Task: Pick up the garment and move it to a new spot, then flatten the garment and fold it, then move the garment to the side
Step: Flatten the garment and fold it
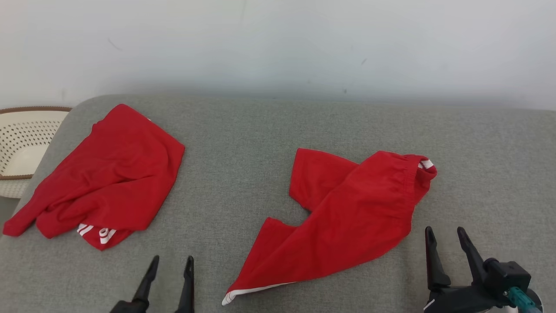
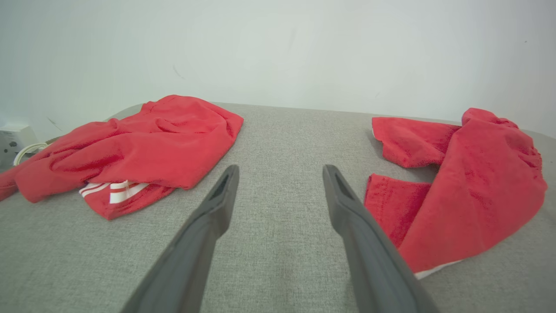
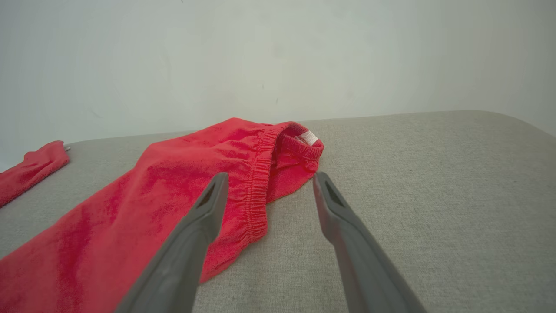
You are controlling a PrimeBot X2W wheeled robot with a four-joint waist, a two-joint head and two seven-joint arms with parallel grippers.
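The red shorts [image 1: 347, 217] lie crumpled on the tabletop [image 1: 243, 143], one leg doubled over. The left pincer [image 1: 172, 259] and right pincer [image 1: 445, 230] hang spread and empty. Pinching a single waistband [image 3: 256, 182] layer could leave the shorts twisted, and the other red garment [image 1: 108, 178] might be taken instead.

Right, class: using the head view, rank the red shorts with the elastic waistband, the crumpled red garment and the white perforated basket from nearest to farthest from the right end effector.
1. red shorts, just left of the right end effector, in the middle.
2. crumpled red garment, across on the left.
3. white basket, at the far left edge.
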